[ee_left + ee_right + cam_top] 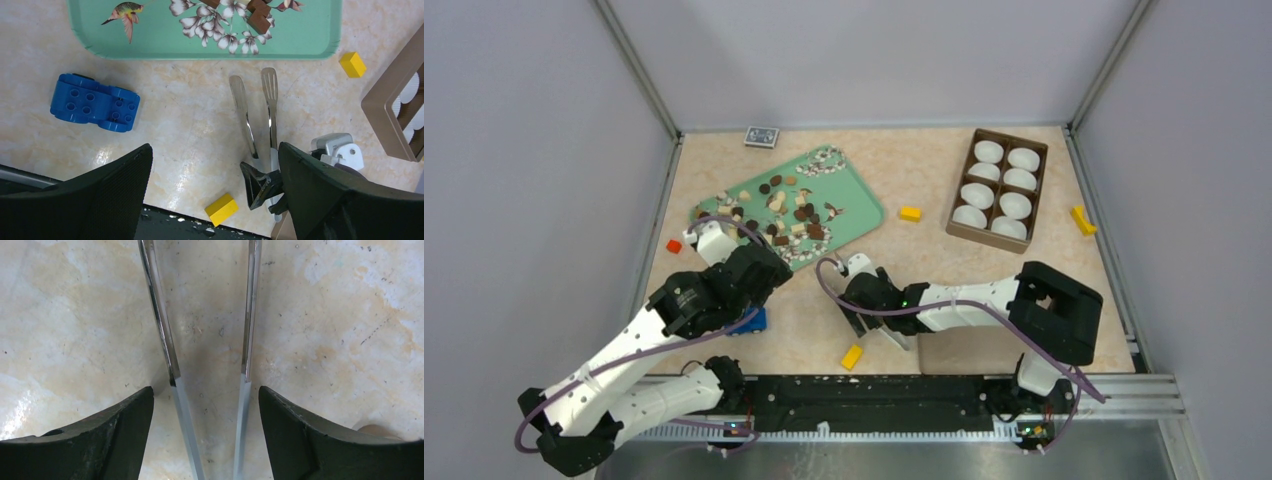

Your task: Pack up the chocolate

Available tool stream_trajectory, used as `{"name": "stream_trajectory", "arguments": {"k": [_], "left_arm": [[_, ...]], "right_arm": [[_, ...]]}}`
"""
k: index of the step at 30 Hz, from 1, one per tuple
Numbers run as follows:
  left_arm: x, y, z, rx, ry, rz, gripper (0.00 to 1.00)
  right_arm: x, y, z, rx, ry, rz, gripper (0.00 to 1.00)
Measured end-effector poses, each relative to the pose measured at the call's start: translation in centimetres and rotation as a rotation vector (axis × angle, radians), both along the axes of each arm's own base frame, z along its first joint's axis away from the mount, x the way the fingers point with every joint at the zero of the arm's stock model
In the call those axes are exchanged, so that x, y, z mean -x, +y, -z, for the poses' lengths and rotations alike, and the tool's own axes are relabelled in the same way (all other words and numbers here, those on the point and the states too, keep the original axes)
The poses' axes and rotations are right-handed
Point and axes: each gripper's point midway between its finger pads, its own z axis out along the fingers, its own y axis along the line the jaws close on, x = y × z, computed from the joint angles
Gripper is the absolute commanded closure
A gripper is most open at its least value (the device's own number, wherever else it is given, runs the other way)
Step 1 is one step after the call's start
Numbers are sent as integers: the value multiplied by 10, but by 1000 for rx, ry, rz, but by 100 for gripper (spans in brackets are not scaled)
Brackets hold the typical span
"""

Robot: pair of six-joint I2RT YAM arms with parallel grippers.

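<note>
Centrally, my right gripper [205,390] stands spread, its two black fingers [100,440] straddling the metal tweezers [159,315]. A sliver of marbled table [325,340] shows between each finger and the tweezer arm nearest it, so no contact is visible. The two arms diverge away from the fingers, tips apart.

My left gripper [215,147] is likewise wide apart and holds nothing, raised over the table. Just below its fingertips lies a yellow block [221,209]. Ahead and to the left is a blue toy car [95,102], and ahead and to the right are the tweezers' tips.

Farther ahead sits the green flowered tray [300,30]. It carries the chocolate [789,210]: small dark brown, light brown and cream pieces scattered over its surface. Right of the tray's near corner rests a second yellow block [352,64]. Farther right again, a brown box [1012,140] holds eight white cups in two rows.
</note>
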Motion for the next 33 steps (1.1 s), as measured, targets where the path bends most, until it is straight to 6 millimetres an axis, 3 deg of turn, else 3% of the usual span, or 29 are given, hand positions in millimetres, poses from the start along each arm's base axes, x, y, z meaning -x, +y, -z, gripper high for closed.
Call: {"name": "stream_trajectory", "arguments": {"k": [7,13,20,24,30,33], "left_arm": [[-1,-1,7,-34,19,13,1],[-3,-3,8,-29,15,14,1],[-6,-4,6,-22,6,14,1],[-6,-5,7,-21,10,20,1],[-9,-6,12,-49,28,37,1],[-16,-5,17,-82,52,33,1]], "right_arm": [[-6,10,1,-45,-18,16,35],[-8,13,1,-57,-24,27,35],[-7,13,1,-68,-17,41,62],[-7,13,1,-68,-15,44,72],[1,-1,-1,-16,11,28,75],[8,-10,-9,14,34,15,85]]}}
